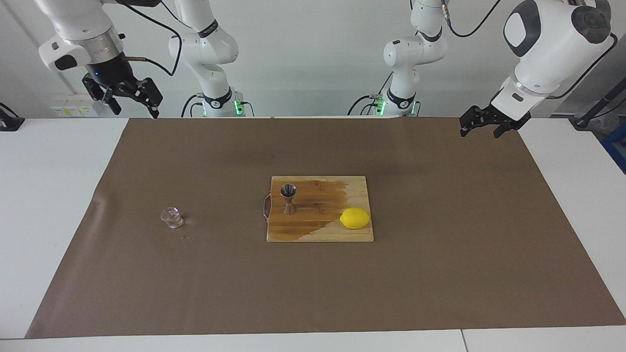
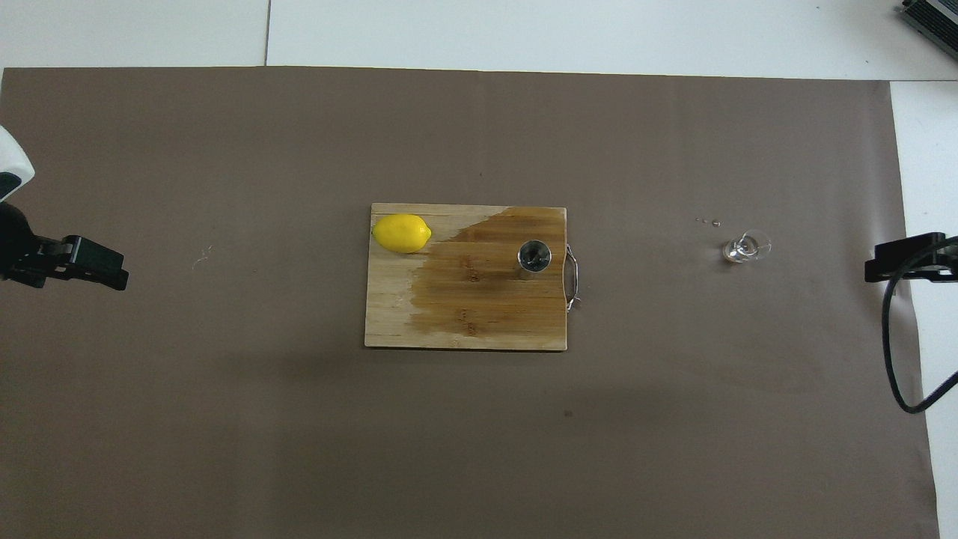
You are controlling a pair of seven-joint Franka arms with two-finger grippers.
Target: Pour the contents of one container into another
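The small clear glass cup (image 1: 171,218) (image 2: 743,248) stands upright on the brown mat toward the right arm's end of the table. The steel hourglass jigger (image 1: 288,199) (image 2: 534,257) stands upright on the wooden cutting board (image 1: 318,232) (image 2: 464,326), at the board's handle end. My right gripper (image 1: 133,105) (image 2: 891,266) hangs open and empty in the air over the mat's edge, well apart from the cup. My left gripper (image 1: 480,131) (image 2: 105,271) waits open and empty over the mat's other end.
A yellow lemon (image 1: 355,218) (image 2: 402,233) lies on the board's corner away from the jigger. A dark wet patch covers much of the board. A few droplets (image 1: 186,238) (image 2: 709,221) lie on the mat by the cup.
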